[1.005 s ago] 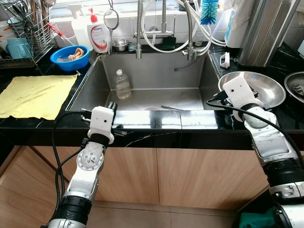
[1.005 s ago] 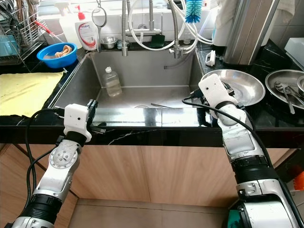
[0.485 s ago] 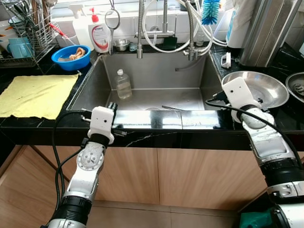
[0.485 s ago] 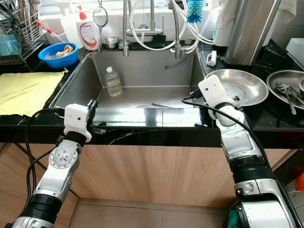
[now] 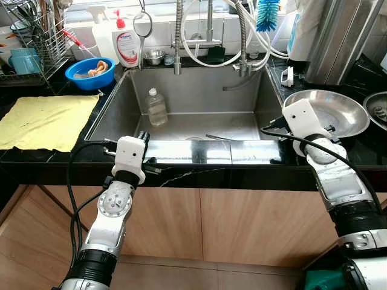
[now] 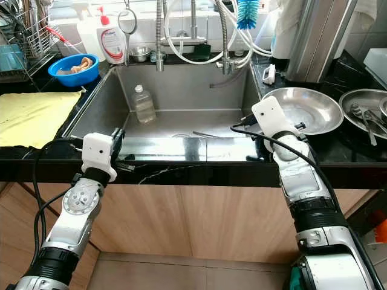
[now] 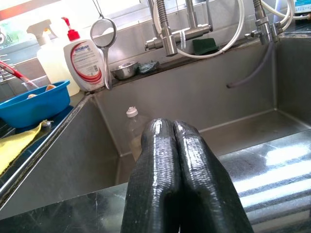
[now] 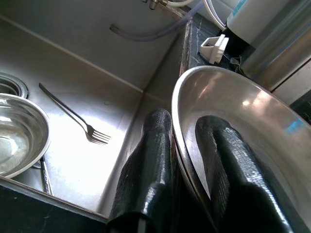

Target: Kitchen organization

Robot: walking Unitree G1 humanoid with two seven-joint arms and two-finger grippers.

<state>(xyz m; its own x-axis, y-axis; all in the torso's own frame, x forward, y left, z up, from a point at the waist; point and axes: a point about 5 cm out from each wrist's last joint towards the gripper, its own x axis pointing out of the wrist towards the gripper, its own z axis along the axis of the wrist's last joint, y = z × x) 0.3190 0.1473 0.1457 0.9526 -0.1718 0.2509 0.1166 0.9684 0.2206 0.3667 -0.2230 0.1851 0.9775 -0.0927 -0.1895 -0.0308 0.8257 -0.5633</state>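
A wide steel bowl (image 5: 329, 112) sits on the black counter right of the sink (image 5: 121, 109). My right gripper (image 8: 187, 121) straddles the bowl's near-left rim, one finger (image 8: 150, 160) outside and the other inside, open around it. My left gripper (image 7: 173, 127) is shut with nothing in it and hovers over the sink's front edge. In the sink stand a clear plastic bottle (image 5: 156, 107), a fork (image 8: 77, 119) and a small steel bowl (image 8: 19, 133).
A yellow cloth (image 5: 42, 121) lies on the left counter. Behind it are a blue bowl (image 5: 91, 69), a soap bottle (image 5: 126, 45) and a dish rack (image 5: 30, 42). Faucets with hoses (image 5: 208, 42) stand behind the sink. A steel dish with utensils (image 6: 366, 112) is at the far right.
The view has hardly shifted. The wide steel bowl has edged a little to the right. The left arm has not moved.
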